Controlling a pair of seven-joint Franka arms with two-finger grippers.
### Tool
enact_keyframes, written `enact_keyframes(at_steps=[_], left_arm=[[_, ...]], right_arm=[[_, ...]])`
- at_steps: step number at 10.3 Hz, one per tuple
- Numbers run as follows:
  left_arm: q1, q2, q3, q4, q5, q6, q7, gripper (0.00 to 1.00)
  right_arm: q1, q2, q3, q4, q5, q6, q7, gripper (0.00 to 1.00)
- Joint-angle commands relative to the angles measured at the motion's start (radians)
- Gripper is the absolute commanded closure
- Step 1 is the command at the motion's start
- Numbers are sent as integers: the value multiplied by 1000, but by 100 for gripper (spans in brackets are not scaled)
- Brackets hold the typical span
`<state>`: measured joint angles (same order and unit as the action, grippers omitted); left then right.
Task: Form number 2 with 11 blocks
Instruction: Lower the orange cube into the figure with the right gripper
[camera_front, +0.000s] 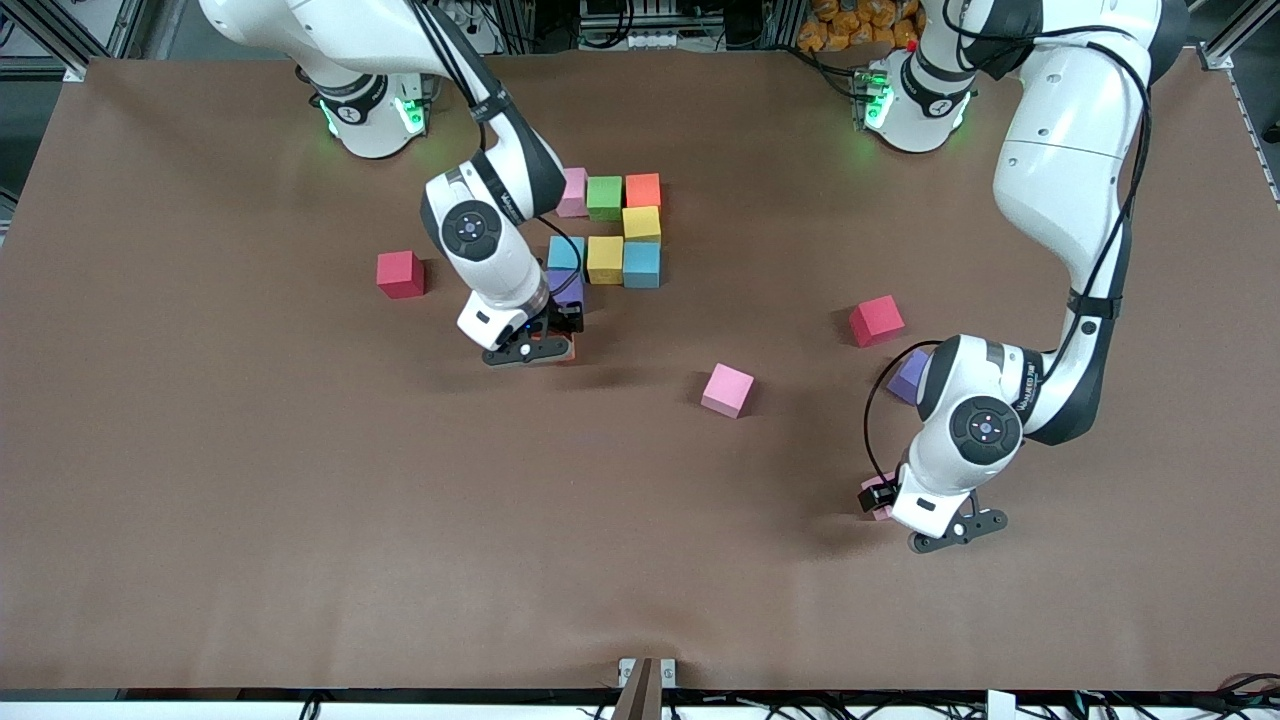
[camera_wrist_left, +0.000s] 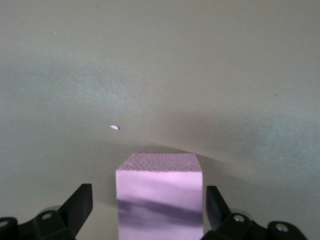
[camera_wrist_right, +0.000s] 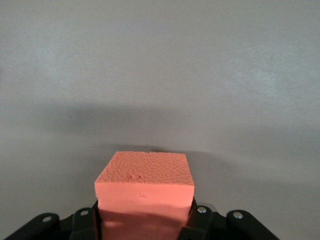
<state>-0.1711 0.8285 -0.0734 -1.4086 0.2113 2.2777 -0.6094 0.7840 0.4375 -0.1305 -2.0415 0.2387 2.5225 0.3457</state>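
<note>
White arms with black joints, cables, green base lights

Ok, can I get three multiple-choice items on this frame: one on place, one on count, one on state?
1. The left gripper stands: A around a small pink matte cube on the table; B over a green cube; C over a yellow cube.
2. How many small red matte cubes are on the table? A one; B two; C four.
3. The right gripper is: A open; B shut on a small orange matte cube; C shut on a blue cube.
Key: A, its open fingers flank the pink cube; B, one lies toward each arm's end; B, the orange cube sits clamped.
</note>
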Motion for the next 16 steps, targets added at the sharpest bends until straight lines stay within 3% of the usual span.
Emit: enact_keyframes(at_steps=[1,6,12,14,15,16], left_arm=[[12,15,0,19,-29,-1,34,0],[16,15,0,16,-108,-23,98,0],[15,24,3,17,-105,-23,151,0],[15,24,3,17,-105,-23,151,0],[15,24,4,17,-101,-21,151,23],[15,24,4,17,-96,-23,157,84]], right_arm=[[38,24,-12,-11,22,22,2,70],[63,44,-14,-16,22,19,47,70],[73,44,-14,-25,22,9,93,70],[74,44,-14,-25,22,9,93,63],[73,44,-14,-25,21,7,93,56],[73,44,-14,-25,21,7,95,33]])
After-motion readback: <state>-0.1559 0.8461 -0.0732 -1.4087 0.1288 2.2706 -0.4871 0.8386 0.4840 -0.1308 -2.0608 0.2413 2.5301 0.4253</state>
